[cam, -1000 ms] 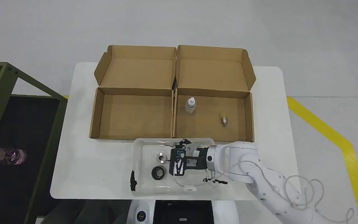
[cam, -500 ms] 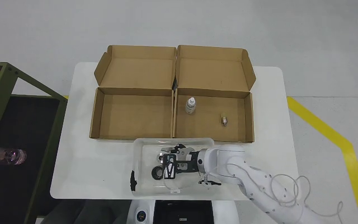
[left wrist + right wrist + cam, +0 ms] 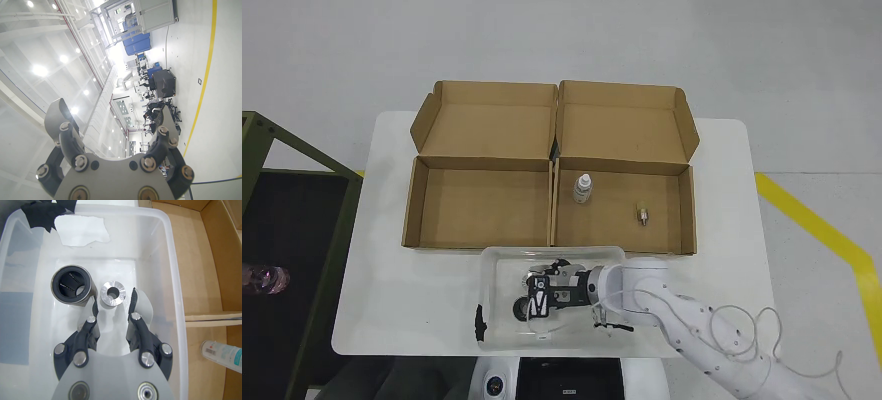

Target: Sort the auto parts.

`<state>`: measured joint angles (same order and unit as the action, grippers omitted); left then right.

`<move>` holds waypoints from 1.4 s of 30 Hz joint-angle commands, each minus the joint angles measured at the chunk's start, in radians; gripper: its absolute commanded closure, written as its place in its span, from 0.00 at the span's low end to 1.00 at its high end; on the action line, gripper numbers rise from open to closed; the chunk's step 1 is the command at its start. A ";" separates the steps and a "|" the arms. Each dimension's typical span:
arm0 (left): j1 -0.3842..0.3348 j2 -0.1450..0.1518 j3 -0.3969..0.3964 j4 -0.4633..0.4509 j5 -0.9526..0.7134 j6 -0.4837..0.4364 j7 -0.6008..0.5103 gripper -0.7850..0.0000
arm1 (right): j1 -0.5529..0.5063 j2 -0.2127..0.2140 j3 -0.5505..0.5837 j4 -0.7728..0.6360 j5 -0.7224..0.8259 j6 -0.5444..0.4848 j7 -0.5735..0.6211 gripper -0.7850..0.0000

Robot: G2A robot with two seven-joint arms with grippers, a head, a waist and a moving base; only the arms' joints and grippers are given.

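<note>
The small silver ring (image 3: 113,293) lies in the clear bin (image 3: 171,256) just beside a black-lined sleeve (image 3: 72,288), between the right gripper's (image 3: 114,295) spread fingers. The bin sits on a white table (image 3: 402,300) near 2 cardboard boxes (image 3: 482,210). The left gripper (image 3: 110,106), fingers apart and holding nothing, faces a bright hall.

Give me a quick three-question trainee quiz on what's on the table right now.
1. True or false: the right gripper is shut on the silver bushing.
2. The white bottle lies: A in the left box, B in the right box, C on the bare table.
3. How many parts are visible in the clear bin?
Key: 1 false; 2 B; 3 two.
</note>
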<state>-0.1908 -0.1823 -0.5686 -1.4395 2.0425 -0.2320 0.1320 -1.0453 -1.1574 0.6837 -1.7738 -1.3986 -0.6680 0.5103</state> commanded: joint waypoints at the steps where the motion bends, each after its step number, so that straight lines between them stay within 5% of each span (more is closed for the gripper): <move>1: 0.000 0.000 0.000 0.000 0.000 0.000 0.000 0.00 | 0.012 -0.007 -0.011 0.017 0.004 0.001 -0.002 0.59; 24: 0.000 0.000 0.000 0.000 0.000 0.000 0.000 0.00 | 0.104 -0.071 -0.090 0.151 0.024 0.012 0.002 0.58; 27: 0.000 0.000 0.000 0.000 0.000 0.000 0.000 0.00 | 0.108 -0.075 -0.091 0.160 0.026 0.008 0.002 0.64; 32: 0.000 0.000 0.000 0.000 0.000 0.000 0.000 0.00 | 0.107 -0.077 -0.082 0.152 0.039 -0.009 -0.002 1.00; 42: 0.000 0.000 0.000 0.000 0.000 0.000 0.000 0.00 | 0.067 -0.062 -0.025 0.065 0.074 -0.044 -0.039 1.00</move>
<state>-0.1908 -0.1823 -0.5686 -1.4395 2.0425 -0.2320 0.1320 -0.9738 -1.2221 0.6504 -1.6960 -1.3275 -0.7085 0.4771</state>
